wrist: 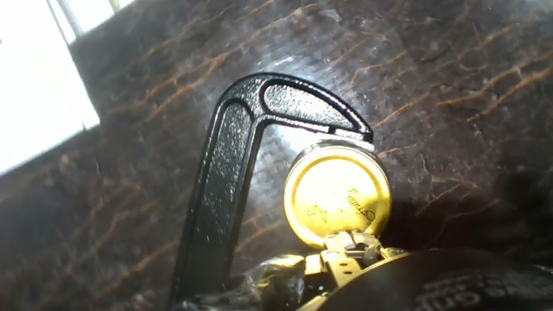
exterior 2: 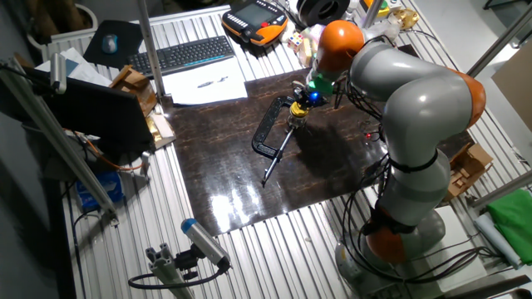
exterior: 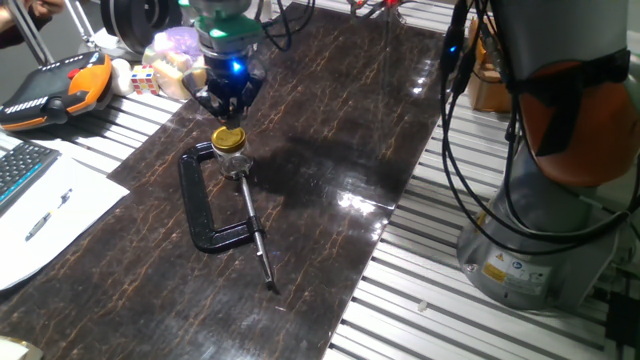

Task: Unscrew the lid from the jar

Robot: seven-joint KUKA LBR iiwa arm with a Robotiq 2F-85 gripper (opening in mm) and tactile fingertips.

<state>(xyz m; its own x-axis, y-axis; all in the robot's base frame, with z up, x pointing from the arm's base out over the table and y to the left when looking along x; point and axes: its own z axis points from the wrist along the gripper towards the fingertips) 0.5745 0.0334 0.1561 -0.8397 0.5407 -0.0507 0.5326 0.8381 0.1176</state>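
the jar (exterior: 232,157) stands upright on the dark marbled bench (exterior: 330,120), close to its middle, pinched in the mouth of a black c-clamp (exterior: 205,200) that lies flat on the bench. the clamp's screw rod (exterior: 258,238) runs away from the jar toward the bench's near edge. the gold lid (exterior: 229,137) sits on top of the jar, flat and level, and in the hand view it shows as a round yellow disc (wrist: 337,194) just beside the clamp's upper arm (wrist: 294,99), with faint writing on it.

the gripper (exterior: 228,108) hangs directly above the lid, a blue light glowing on its body. its fingers point down at the lid and look close to it, but i cannot tell from any view whether they touch it, nor how wide the claw stands.

beyond the bench's left edge lie a keyboard (exterior: 18,168), a sheet of paper (exterior: 45,215) and an orange-and-black pendant (exterior: 55,88).
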